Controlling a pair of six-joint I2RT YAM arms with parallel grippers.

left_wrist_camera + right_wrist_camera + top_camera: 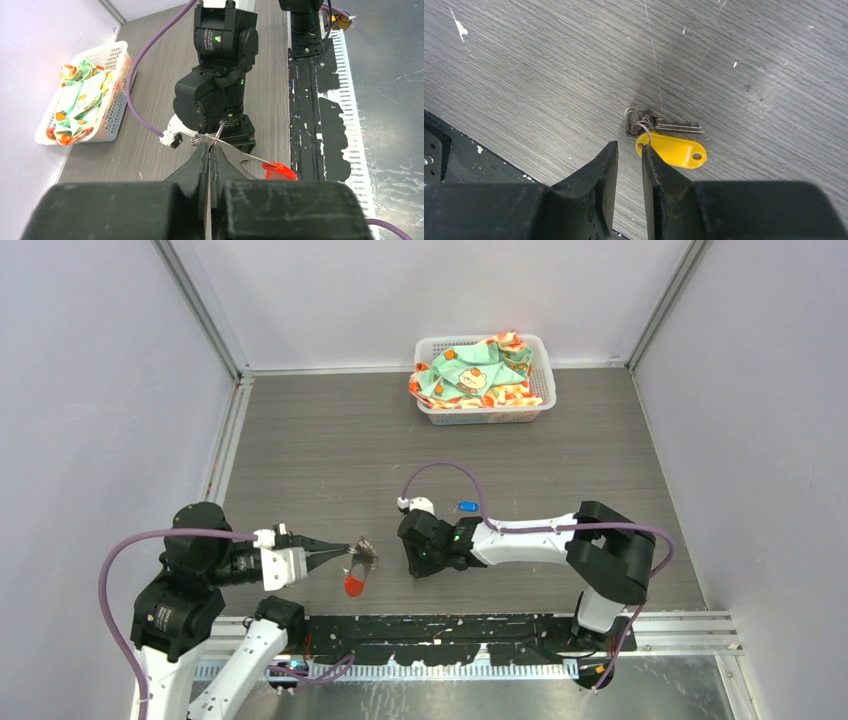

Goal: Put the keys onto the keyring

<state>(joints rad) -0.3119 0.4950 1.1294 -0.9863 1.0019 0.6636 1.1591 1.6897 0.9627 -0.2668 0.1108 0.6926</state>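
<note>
Left gripper (209, 146): jaws pressed fully together, pinching the thin wire of the keyring (218, 131) at the very tips. The ring stands up past the fingertips and its red tag (279, 171) hangs off to one side. It is held up off the table (300, 440), close to the near edge and left of the middle.

Right gripper (629, 150): jaws a narrow slot apart with bare table showing through the gap, so nothing is gripped. It points down at the yellow-tagged key (672, 152), which lies flat on the table near the near edge, about midway along it. One fingertip sits right at the ring end of the yellow tag; I can't tell whether it touches. The metal blade lies just beyond the tag.

The blue-tagged key (467, 506) lies loose on the table, just past the right wrist toward the far edge. It is well apart from the keyring.

Step, as I read it: picking up the first key, with the ring already presented by the other arm. No key is on the ring yet, so the task is early. Next move probably calls for closing on the tag or key head, lifting, then carrying it toward the held ring. The flat, thin key could slip out.

Containers: one white basket (480, 415) at the far edge, right of the middle, holding a crumpled patterned cloth (470, 375). No keys visible in it.
</note>
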